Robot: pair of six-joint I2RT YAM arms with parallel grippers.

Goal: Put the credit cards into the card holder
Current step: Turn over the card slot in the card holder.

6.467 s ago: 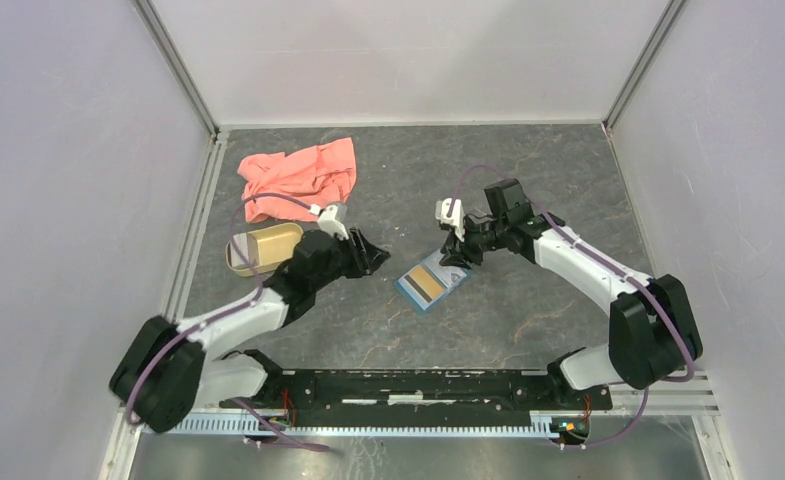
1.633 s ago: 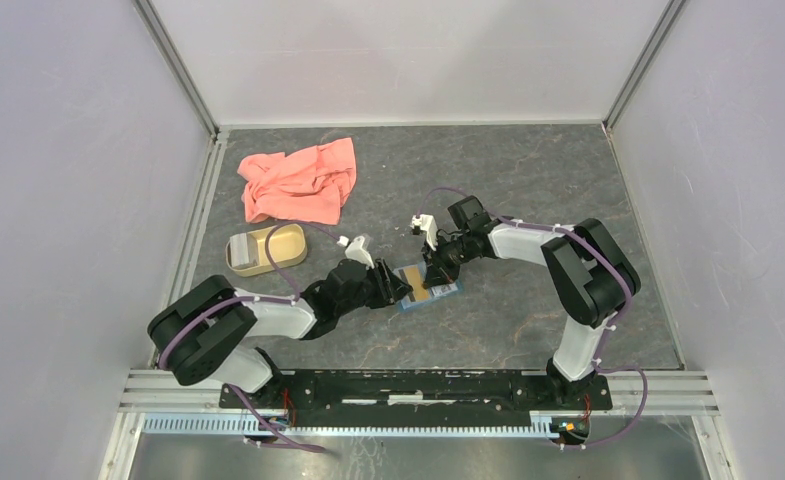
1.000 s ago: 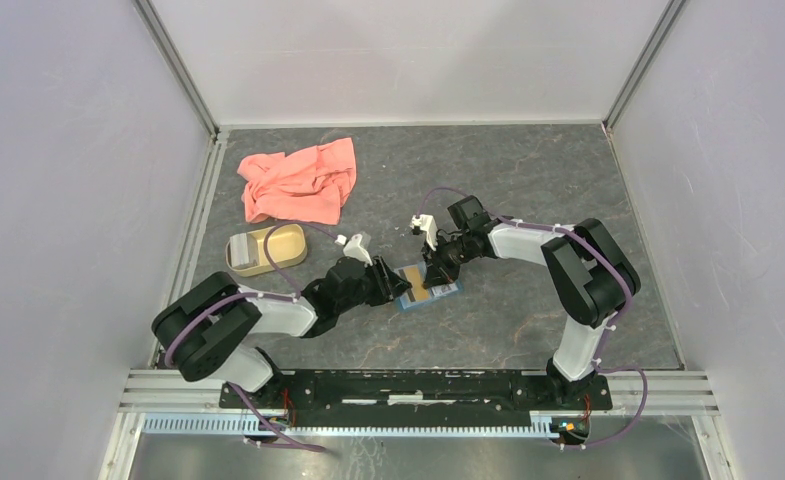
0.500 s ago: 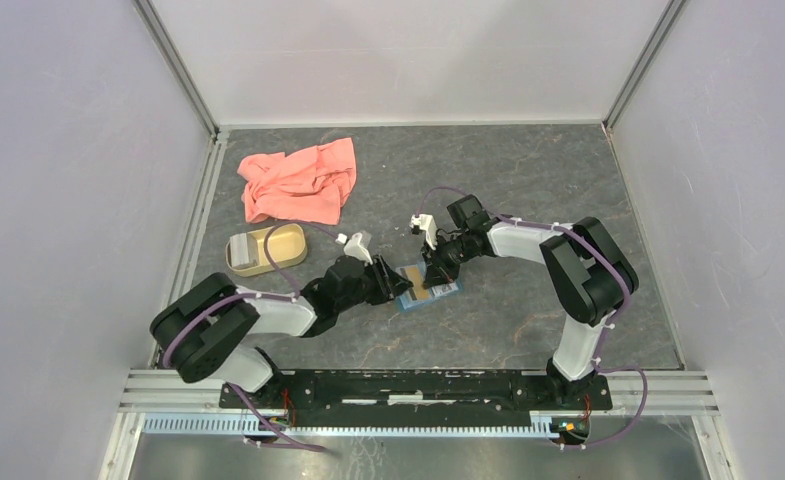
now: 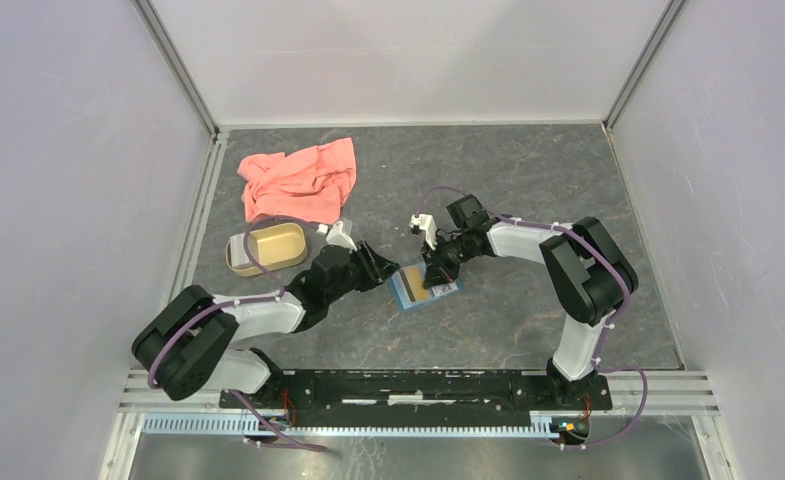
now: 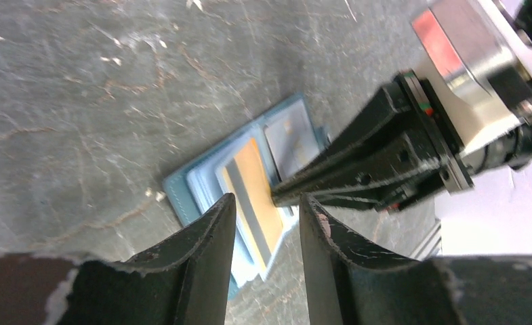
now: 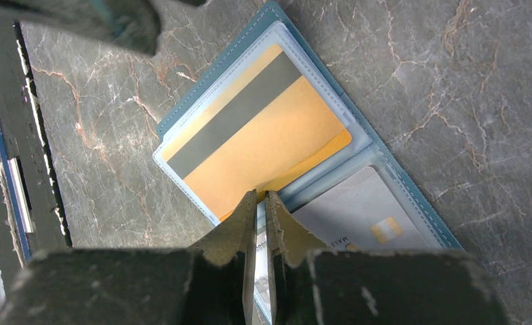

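Note:
The teal card holder lies open on the dark table between both arms. A gold-yellow card with a dark stripe sits in its left clear sleeve, and a pale card in its right sleeve. No dark card shows. My right gripper is shut, its tips pressing down at the holder's middle fold by the gold card's edge. My left gripper is open and empty, just left of the holder, with the gold card seen between its fingers.
A tan oval dish stands left of my left arm. A salmon-pink cloth lies at the back left. Pale walls close in the table on three sides.
My left gripper has drawn back up and to the left, off the card holder's edge. My right gripper stays pressed on the holder.

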